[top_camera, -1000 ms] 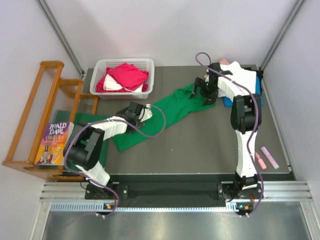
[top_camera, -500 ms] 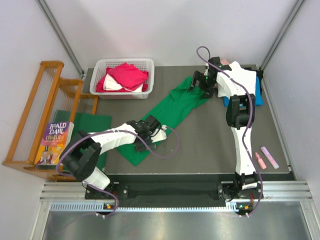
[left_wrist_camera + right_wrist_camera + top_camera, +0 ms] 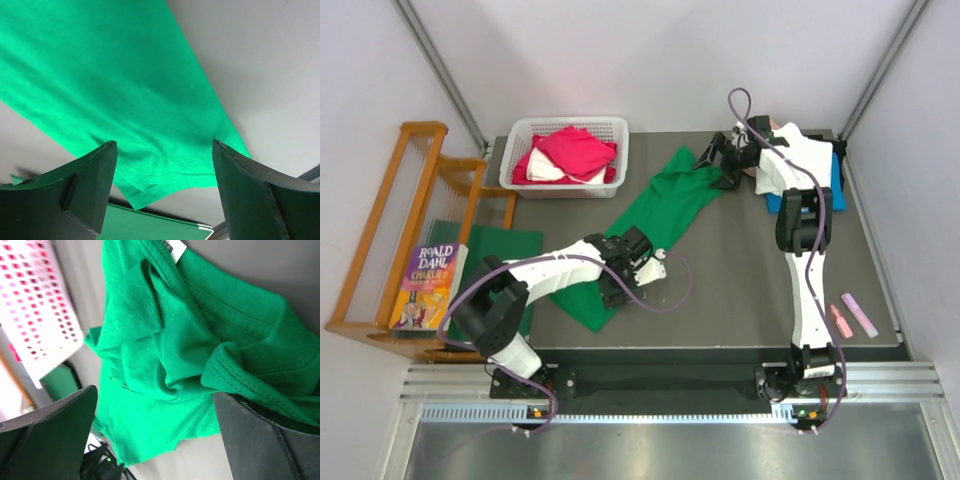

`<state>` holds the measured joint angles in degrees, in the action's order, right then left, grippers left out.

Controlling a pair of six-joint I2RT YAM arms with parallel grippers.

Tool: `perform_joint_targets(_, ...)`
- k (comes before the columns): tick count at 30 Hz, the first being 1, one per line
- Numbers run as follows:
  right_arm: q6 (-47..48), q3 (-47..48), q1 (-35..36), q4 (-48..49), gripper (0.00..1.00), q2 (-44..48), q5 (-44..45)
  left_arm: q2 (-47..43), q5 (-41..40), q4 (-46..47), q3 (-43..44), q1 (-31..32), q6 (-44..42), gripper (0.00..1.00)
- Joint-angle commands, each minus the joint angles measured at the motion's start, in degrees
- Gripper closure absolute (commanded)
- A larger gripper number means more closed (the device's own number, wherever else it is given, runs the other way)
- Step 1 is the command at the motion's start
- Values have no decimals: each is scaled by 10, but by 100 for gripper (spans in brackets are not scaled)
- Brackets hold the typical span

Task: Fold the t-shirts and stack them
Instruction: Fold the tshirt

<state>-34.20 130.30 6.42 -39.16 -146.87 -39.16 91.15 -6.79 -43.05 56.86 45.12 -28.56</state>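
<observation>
green t-shirt (image 3: 670, 205), white basket (image 3: 620, 165), book (image 3: 428, 287), wooden rack (image 3: 375, 225)

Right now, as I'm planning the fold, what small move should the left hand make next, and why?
Probably lower the left hand and close it on the near hem of the green t-shirt. The hand hovers open right over that hem, and the shirt lies unfolded with nothing gripping it.

We see the green t-shirt (image 3: 665, 205) as soft, matt knit cloth with a stitched hem, lying on a smooth, matt grey tabletop (image 3: 740, 280). The basket (image 3: 570, 123) at upper left looks like white perforated plastic; the rack (image 3: 423, 131) at left is varnished wood. The left gripper (image 3: 162, 145) has matt black plastic fingers (image 3: 85, 185).
</observation>
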Motion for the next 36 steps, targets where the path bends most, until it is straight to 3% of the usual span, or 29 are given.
perform_joint_targets(1,-34,30,2,91,0,-38,-28,17,34,-11,23,2,11,19)
perform_joint_targets(5,-61,70,0,120,0,-66,-52,26,61,-20,41,2,18,18)
perform_joint_targets(13,-127,58,-17,225,0,-59,-80,52,143,-43,122,3,42,18)
perform_joint_targets(21,-109,58,-23,199,0,-44,-81,111,220,-68,199,15,73,19)
perform_joint_targets(27,-52,11,-13,176,0,18,-74,40,135,-47,193,-32,73,17)
perform_joint_targets(32,10,-3,7,107,0,103,-32,-62,10,27,105,-107,46,14)
perform_joint_targets(36,69,-10,30,55,0,174,34,-111,4,52,66,-178,58,13)
